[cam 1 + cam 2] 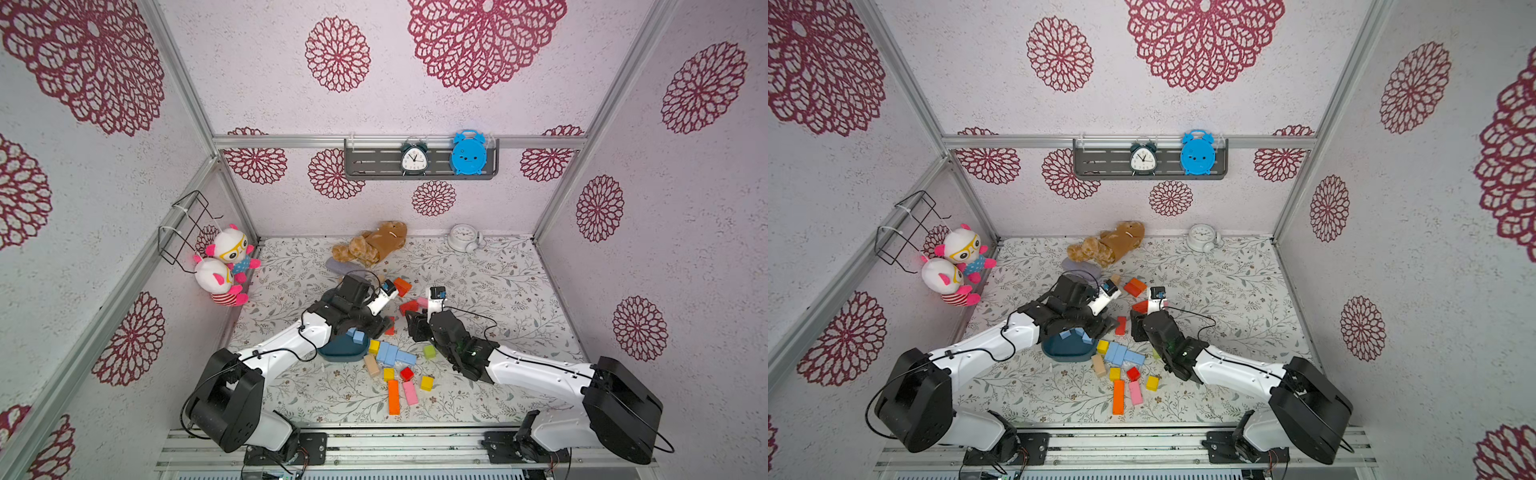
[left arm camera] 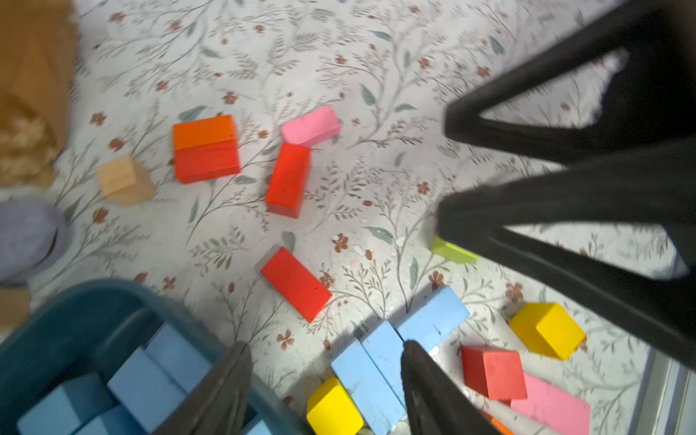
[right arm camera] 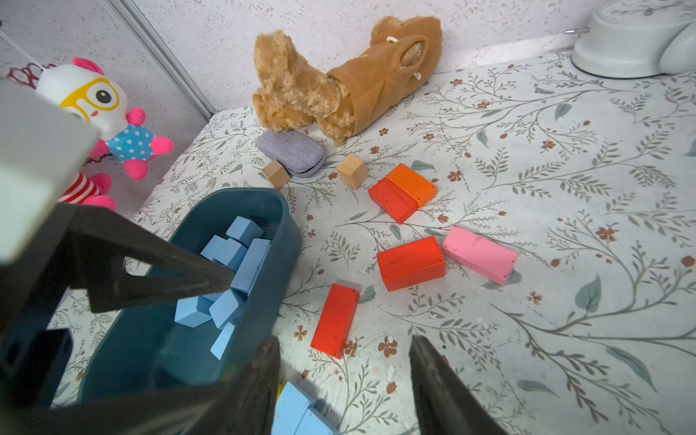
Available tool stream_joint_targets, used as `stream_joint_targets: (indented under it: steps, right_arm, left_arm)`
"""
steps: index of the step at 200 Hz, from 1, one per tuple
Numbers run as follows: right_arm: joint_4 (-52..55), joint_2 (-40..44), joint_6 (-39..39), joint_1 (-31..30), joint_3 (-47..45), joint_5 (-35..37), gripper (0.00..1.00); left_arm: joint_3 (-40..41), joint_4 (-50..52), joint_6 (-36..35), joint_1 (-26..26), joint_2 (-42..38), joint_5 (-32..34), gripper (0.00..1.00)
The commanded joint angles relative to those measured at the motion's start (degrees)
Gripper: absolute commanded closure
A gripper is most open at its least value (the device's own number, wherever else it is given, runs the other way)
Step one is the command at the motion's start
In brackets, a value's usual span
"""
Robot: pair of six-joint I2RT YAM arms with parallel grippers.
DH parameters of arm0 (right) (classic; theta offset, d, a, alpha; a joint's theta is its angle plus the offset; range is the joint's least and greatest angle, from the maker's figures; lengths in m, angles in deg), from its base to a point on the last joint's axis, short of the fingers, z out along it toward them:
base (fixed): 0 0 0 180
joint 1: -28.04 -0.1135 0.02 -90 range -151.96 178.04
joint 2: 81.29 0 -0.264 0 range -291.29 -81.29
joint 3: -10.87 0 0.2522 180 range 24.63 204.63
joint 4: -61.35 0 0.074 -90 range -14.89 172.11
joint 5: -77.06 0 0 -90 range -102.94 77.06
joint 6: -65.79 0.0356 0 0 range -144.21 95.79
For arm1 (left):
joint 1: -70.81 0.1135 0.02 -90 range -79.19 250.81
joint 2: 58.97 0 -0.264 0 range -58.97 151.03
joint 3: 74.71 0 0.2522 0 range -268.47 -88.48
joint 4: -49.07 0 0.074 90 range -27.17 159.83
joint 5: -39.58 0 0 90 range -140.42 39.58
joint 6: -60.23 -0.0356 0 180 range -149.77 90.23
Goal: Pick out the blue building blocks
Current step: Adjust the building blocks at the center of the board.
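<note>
Several blue building blocks [image 3: 241, 256] lie piled inside the dark teal tray [image 3: 241, 199], also seen in a top view [image 1: 356, 336]. Three more blue building blocks [image 1: 392, 354] [image 1: 1121, 354] [image 2: 380, 357] lie side by side on the mat just right of the tray [image 1: 340, 351]. My left gripper [image 2: 324, 361] hangs open over the tray's right rim [image 2: 67, 327], with nothing between its fingers. My right gripper [image 3: 344, 357] is open too, above bare mat beside the loose blue blocks [image 3: 293, 410]. In both top views the grippers [image 1: 382, 326] [image 1: 1136, 328] hang close together.
Red bricks [image 2: 295, 284] [image 3: 410, 263], orange, pink, yellow [image 2: 548, 329], green and tan blocks lie scattered around. A brown teddy [image 1: 374, 245], grey pouch [image 3: 292, 152] and white clock [image 1: 463, 237] sit at the back. Plush toys [image 1: 226, 266] hang on the left wall.
</note>
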Motion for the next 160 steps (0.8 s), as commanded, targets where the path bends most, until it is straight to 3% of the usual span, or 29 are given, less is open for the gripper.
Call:
stream_joint_targets:
  steps: [1,37,160]
  right_arm:
    - [0.4,1.9,0.5,0.4,-0.1,2.4,0.41]
    - [0.6,2.7,1.0,0.4,-0.6,2.4,0.41]
    - [0.6,11.2,2.5,0.5,-7.3,6.5,0.42]
  left_arm:
    - [-0.7,4.2,-17.3,-2.6,2.8,-2.8,0.33]
    - [-1.9,7.4,-26.9,-5.9,7.6,-3.7,0.33]
    - [-7.6,11.4,-36.2,-12.1,18.7,-0.9,0.32]
